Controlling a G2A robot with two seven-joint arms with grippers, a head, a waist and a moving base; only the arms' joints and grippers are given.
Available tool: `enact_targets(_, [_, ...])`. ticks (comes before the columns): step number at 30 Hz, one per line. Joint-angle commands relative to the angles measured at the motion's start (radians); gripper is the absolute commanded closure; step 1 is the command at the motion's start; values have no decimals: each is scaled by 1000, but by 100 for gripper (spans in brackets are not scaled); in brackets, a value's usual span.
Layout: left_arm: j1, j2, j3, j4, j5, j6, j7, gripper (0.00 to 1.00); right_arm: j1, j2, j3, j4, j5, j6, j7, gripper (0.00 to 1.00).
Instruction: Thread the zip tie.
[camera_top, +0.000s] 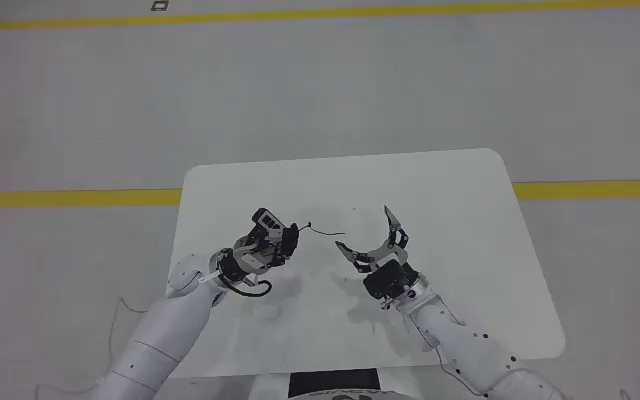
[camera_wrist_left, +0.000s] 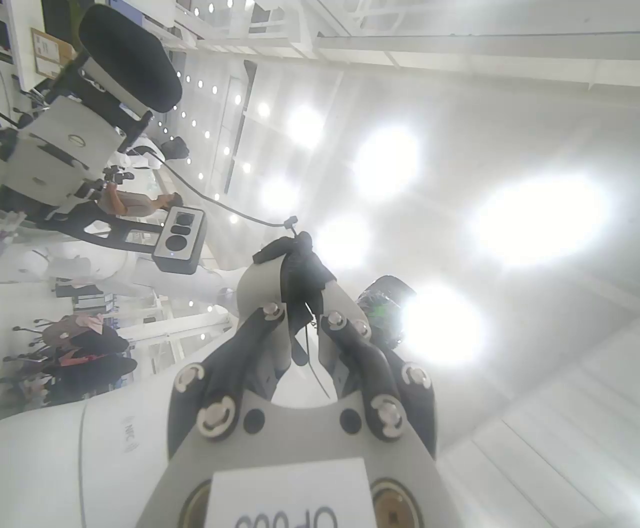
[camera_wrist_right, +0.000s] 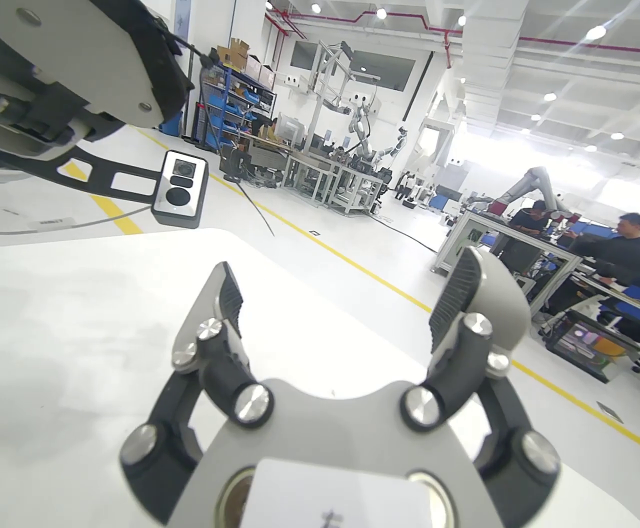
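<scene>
left hand: my left gripper (camera_top: 291, 238) is pressed together, pinching the zip tie (camera_top: 322, 232) between its pads.
right hand: my right gripper (camera_top: 362, 228) is spread wide with nothing between the fingers (camera_wrist_right: 227, 295).
zip tie: thin and black, held in the air above the table (camera_top: 450, 200), not lying on it.
grip point: near the head (camera_wrist_left: 292, 221). In my left wrist view the small head sits just past the fingertips, and the strap curves away from there.
behind the pinch: a thin black length also shows inside the left gripper, back of the pads. I cannot tell if it is the same strap.
threaded or not: cannot tell.
free end: from above, the strap runs from my left hand toward my right. Its tip stops near the right fingertips but apart from them.
hands, relative: both are over the middle of the table, facing each other, close but not touching. The left sits higher in my right wrist view.
table: white with rounded corners.
floor: pale, with a yellow line (camera_top: 90, 197) running behind the table.
</scene>
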Motion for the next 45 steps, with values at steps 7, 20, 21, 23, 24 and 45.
enact_targets(7, [0,0,0,0,0,0,0,100,-63,8,101,-46,129,-82,-50,0])
enact_targets(20, [0,0,0,0,0,0,0,100,-189,37,334,-180,286,-290,-147,0])
enact_targets(21, [0,0,0,0,0,0,0,100,-189,37,334,-180,286,-290,-147,0])
enact_targets(23, [0,0,0,0,0,0,0,100,-189,37,334,-180,286,-290,-147,0])
enact_targets(24, [0,0,0,0,0,0,0,100,-189,37,334,-180,286,-290,-147,0])
enact_targets(45, [0,0,0,0,0,0,0,100,-189,37,334,-180,286,-290,-147,0])
